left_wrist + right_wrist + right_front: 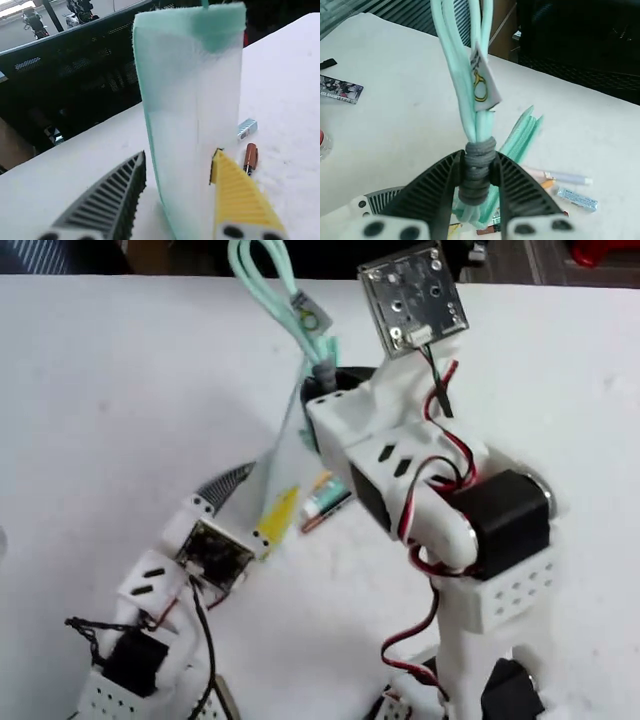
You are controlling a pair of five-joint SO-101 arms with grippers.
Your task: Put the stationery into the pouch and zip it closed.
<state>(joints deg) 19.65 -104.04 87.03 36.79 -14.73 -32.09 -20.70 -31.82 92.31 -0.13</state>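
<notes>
Pouch [190, 100] between left fingers [107, 200], strap [465, 115] between right

Mint-green and frosted-white pouch [190, 125]: soft, matt, fuzzy cloth top edge.
Mint-green cord loop [465, 115]: smooth.
Grey wound band [476, 170]: coarse thread.
Left jaws: ribbed matt plastic, black and yellow.
Brown pen [250, 157]: glossy.
White worktop [120, 390]: matt.

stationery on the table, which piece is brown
The short pen lying on the table close to the pouch is the brown one. The small block beside it is blue and white, and the long pen is pale.
</notes>
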